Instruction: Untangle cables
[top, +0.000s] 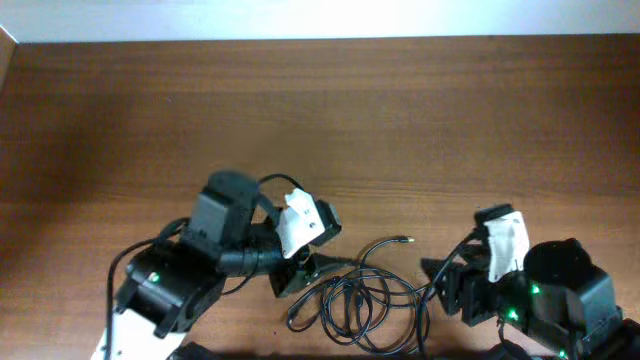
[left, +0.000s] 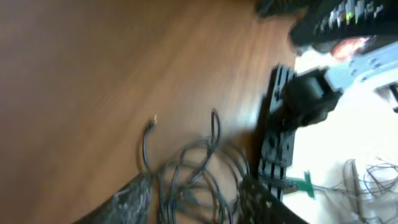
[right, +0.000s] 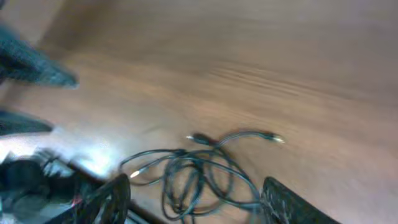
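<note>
One cables (top: 350, 292) tangle; left claw (left: 196, 182), right claw (right: 194, 185) (spread).

A wooden table (top: 320, 110) fills much of every view, its brown top marked with long grain running side to side. In the overhead view a pale white strip (top: 320, 18) lies past the far edge, too plain to tell wall from floor. The right wrist view shows a bright glare (right: 93, 158) on the wood. In the left wrist view a white surface (left: 348, 137) lies beyond the table's edge.
</note>
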